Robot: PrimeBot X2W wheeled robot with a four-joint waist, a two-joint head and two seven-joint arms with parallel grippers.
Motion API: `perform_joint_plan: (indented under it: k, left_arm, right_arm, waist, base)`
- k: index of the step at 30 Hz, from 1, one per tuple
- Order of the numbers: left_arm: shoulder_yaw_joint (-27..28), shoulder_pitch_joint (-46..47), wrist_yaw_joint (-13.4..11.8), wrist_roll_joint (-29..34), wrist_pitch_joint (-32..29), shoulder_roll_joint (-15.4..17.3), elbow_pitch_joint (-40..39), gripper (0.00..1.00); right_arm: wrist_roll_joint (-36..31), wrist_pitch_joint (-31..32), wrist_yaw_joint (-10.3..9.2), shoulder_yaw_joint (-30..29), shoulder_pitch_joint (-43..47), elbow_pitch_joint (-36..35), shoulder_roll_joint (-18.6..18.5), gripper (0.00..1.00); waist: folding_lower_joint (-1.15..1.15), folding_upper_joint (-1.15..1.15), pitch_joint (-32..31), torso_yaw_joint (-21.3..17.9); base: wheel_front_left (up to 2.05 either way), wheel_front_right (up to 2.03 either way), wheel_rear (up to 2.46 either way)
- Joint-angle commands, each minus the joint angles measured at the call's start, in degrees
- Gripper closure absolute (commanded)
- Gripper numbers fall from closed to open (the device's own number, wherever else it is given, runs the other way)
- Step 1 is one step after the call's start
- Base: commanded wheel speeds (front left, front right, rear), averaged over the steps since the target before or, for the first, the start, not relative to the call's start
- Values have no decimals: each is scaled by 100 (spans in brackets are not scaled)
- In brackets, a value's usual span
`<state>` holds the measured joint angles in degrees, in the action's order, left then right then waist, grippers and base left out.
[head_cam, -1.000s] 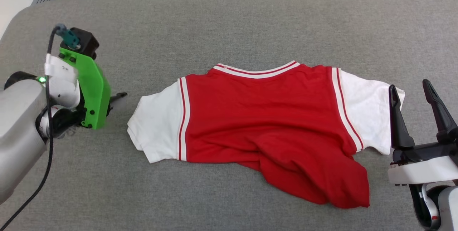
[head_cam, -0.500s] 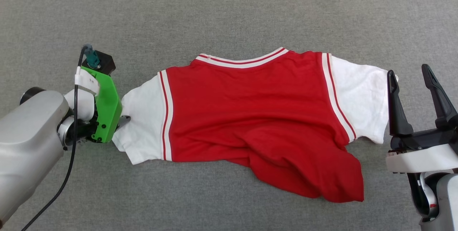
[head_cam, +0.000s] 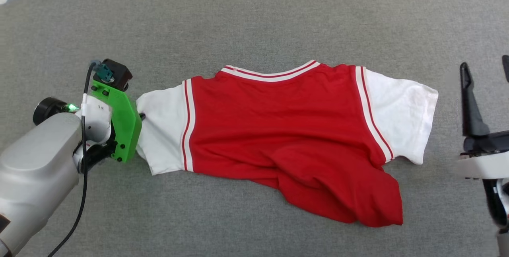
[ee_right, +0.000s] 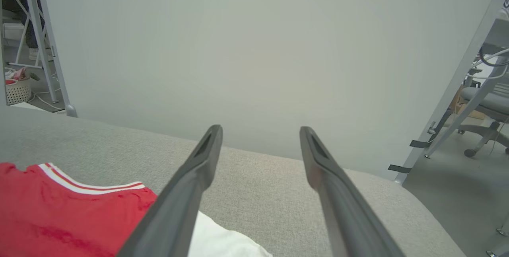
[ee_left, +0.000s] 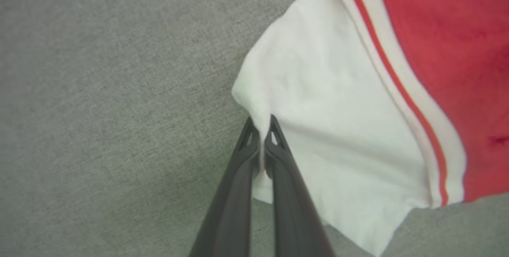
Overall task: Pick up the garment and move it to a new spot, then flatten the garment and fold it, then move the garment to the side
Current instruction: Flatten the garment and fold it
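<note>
Finding: left gripper (ee_left: 261, 125) clamped on white sleeve (ee_left: 318, 102) hem of jersey T-shirt (head_cam: 286, 129); right gripper (ee_right: 260, 129) apart, moving. Advise slow lift; pinch looks thin.

Count: 1 garment (head_cam: 286, 129). 2 pincers: left pincer (ee_left: 261, 129), right pincer (ee_right: 260, 141), 2 dark fingers (ee_right: 191, 185) each. 1 green mount (head_cam: 121, 125). 1 grey counter (head_cam: 254, 22). Background: 1 office chair (ee_right: 483, 102), 1 white basket (ee_right: 18, 90).
</note>
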<state>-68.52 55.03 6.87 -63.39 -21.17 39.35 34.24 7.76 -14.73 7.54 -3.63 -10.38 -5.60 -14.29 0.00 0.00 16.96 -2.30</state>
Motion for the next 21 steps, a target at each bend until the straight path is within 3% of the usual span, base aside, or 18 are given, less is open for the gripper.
perform_joint_plan:
  k: [1, 5, 8, 12, 21]
  left_arm:
    - [83, -74, -66, 77, 252, 30, -100, 100]
    - [250, -179, -260, 89, 703, 166, -514, 100]
    - [315, -244, -434, 126, 886, 264, -895, 100]
    - [331, -327, -676, 200, 983, 378, -1428, 100]
    - [330, -308, -1100, 451, 1047, 547, -2319, 100]
  right_arm:
    - [-4, -27, -5, -45, -181, -21, -159, 0]
    - [162, 43, -5, -37, -467, 125, -686, 0]
    - [409, 492, -5, 121, -751, 233, -1121, 0]
    - [1044, 1392, -5, 428, -1207, 336, -1664, 0]
    - [2934, 4208, -5, 1491, -1873, 958, -2997, 0]
  waist:
    - [0, 0, -156, 121]
    - [0, 0, -289, 221]
    - [0, 0, -335, 300]
    - [0, 0, -328, 401]
    - [0, 0, -79, 593]
  base:
    - [0, 0, 0]
    - [0, 0, 0]
    - [0, 0, 0]
    - [0, 0, 0]
    - [0, 0, 0]
